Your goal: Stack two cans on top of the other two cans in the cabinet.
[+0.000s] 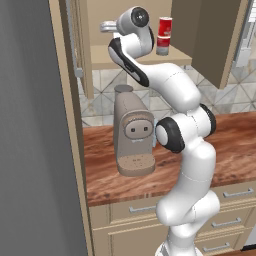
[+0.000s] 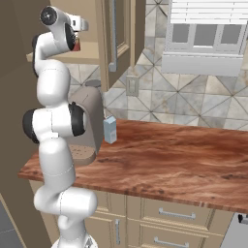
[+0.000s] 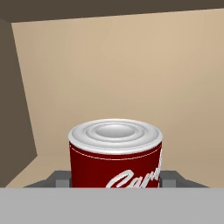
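One stack is already standing in the left base view: a red can (image 1: pixel 164 27) sits on a greyish tin (image 1: pixel 162 45) on the shelf of the cabinet (image 1: pixel 145 56), right of the arm's wrist, so I judge half the job done. Behind the wrist I glimpse one more greyish tin (image 1: pixel 107 26), mostly hidden, so I count three cans here, plus one coffee machine (image 1: pixel 132 131) on the bench (image 1: pixel 230 140). From the right base view, one sliver of dark red can (image 2: pixel 77 44) peeks out beside the hand (image 2: pixel 77 24) inside the cabinet. Through the hand view, one dark red can (image 3: pixel 115 153) stands upright between the jaws, which pinch it, against the cabinet's back wall. What it rests on I cannot tell; releasing it on the second tin appears to be what's left.
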Robot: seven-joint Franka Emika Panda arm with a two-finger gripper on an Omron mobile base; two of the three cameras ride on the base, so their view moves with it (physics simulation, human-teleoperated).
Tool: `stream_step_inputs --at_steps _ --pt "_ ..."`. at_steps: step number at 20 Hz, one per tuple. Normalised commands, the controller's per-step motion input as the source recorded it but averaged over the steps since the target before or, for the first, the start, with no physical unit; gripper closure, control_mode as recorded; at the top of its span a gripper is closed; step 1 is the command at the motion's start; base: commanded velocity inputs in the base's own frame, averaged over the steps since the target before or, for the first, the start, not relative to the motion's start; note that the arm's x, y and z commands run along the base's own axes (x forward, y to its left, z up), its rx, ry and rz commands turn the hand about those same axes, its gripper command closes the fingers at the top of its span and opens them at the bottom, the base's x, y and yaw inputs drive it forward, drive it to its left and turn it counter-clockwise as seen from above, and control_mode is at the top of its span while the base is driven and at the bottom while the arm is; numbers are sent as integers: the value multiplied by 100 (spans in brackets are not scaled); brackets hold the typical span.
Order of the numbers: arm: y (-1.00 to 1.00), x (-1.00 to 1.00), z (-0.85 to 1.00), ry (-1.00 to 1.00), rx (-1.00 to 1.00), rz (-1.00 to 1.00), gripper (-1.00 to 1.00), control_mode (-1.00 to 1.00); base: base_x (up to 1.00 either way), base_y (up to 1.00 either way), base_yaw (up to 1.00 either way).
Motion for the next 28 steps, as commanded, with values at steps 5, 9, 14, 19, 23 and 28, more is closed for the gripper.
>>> stream_step_inputs --at_steps 5,9,14,19,23,28 --pt "-13 3 0 0 0 0 100 -100 0 0 0" --pt "-8 0 -8 0 0 0 100 -100 0 0 0" --pt "-1 4 -11 0 0 0 100 -100 0 0 0" --pt "0 4 -5 0 0 0 100 -100 0 0 0" --pt "0 0 0 0 0 0 100 -100 0 0 0" --pt "5 -2 0 -5 0 0 100 -100 0 0 0"
